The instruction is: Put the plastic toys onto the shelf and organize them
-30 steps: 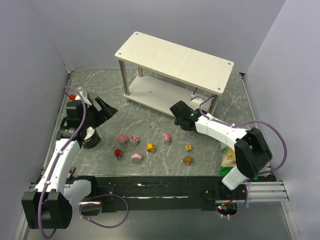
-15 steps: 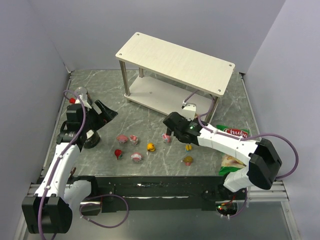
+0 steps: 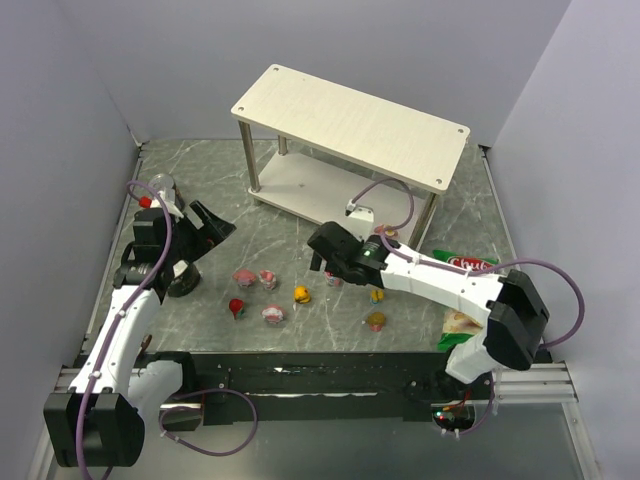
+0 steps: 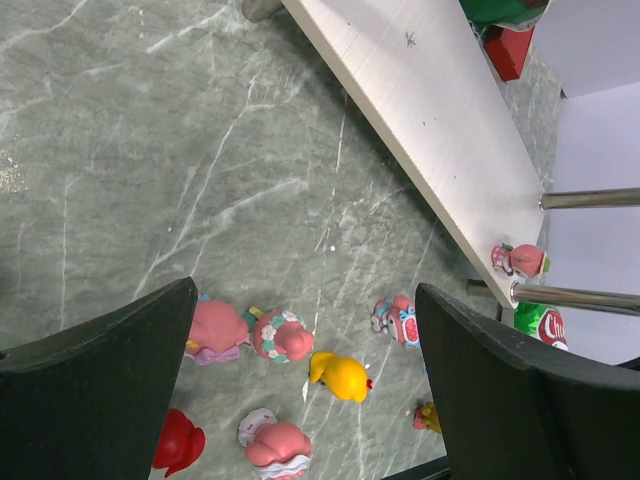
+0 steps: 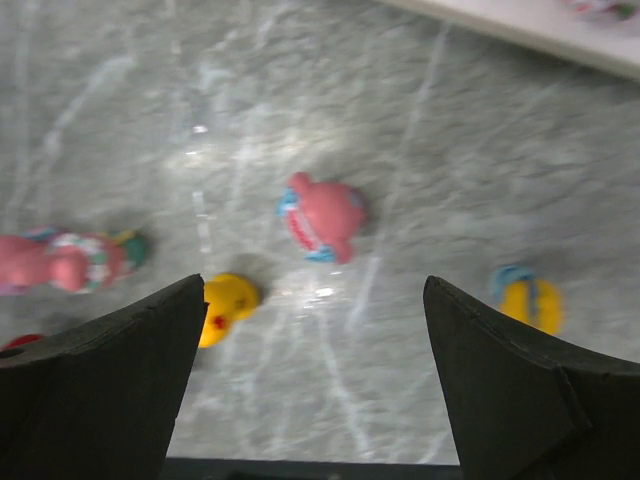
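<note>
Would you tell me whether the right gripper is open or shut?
Open: the right gripper has its fingers wide apart, holding nothing.

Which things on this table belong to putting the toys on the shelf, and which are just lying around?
Part of the job:
shelf
plastic toys scattered on the table, such as the red toy and the yellow toy
pink toy already standing on the shelf's lower board

Just lying about:
green chips bag
</note>
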Controlling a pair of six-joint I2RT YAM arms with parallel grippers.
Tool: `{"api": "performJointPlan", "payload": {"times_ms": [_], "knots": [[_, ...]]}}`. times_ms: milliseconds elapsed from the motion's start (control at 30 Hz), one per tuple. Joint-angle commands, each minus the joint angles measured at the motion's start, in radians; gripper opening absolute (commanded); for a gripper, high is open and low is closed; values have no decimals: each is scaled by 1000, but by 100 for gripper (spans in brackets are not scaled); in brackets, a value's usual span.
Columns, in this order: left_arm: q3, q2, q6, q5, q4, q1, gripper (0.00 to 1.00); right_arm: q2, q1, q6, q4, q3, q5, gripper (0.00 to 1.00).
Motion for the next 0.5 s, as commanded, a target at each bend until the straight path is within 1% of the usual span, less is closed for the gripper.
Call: {"api": "performJointPlan", "payload": {"times_ms": [0, 133, 200, 367, 467], "knots": [[8, -22, -7, 1, 14, -1, 97, 39, 9, 177, -56, 93, -61, 95], [5, -23, -2, -2, 8, -2, 97, 69, 11, 297, -75, 113, -110, 95], [2, -23, -2, 4, 14, -1, 96, 85, 11, 342, -67, 112, -139, 94], [-4, -16, -1, 9, 20, -1, 96, 178, 17, 447, -125, 155, -162, 93], [-10, -11, 6, 12, 25, -1, 96, 210, 17, 468, -121, 156, -177, 92]]}}
